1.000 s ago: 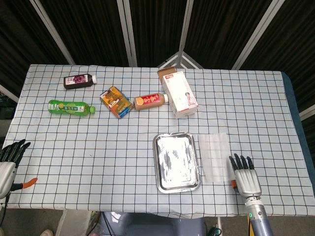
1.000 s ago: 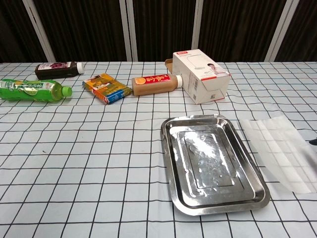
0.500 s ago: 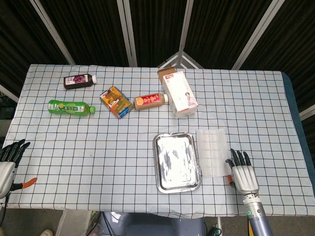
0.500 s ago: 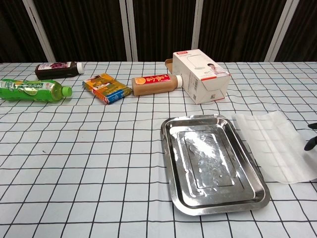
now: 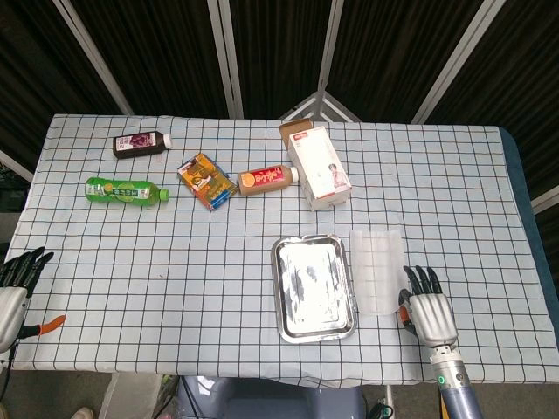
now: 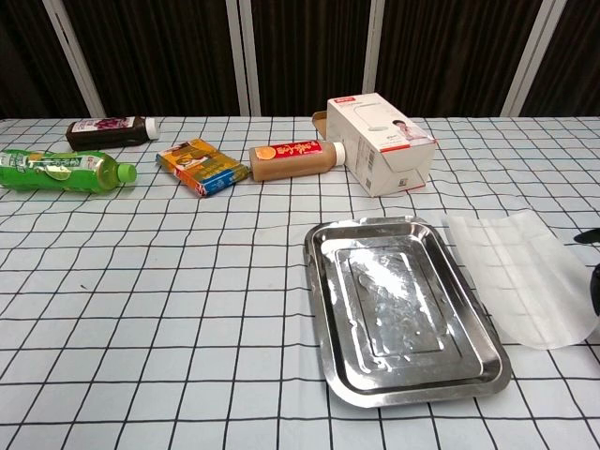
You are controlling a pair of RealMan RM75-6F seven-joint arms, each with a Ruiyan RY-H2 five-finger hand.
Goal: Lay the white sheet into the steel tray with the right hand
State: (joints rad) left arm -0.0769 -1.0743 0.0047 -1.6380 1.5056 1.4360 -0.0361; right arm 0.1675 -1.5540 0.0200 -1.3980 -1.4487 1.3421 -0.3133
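Observation:
The steel tray (image 5: 313, 286) lies empty near the table's front edge, seen also in the chest view as the tray (image 6: 403, 309). Flat on the checked cloth just right of it is the thin, translucent white sheet (image 5: 376, 270), with its near corner by the tray's right rim (image 6: 521, 277). My right hand (image 5: 429, 311) hovers at the sheet's near right corner, thumb and index finger bent together, the other fingers extended, pinching that corner. Only dark fingertips (image 6: 594, 281) show at the chest view's right edge. My left hand (image 5: 15, 286) stays at the front left edge, fingers apart and empty.
Across the back of the table lie a white carton (image 5: 319, 166), a brown bottle (image 5: 266, 179), a small colourful box (image 5: 208, 181), a green bottle (image 5: 126, 190) and a dark bottle (image 5: 140, 143). The table's front edge runs just behind my right hand.
My right hand moved left and a little forward, toward the sheet. The sheet shifted left toward the tray and slightly farther back. The left hand stayed still.

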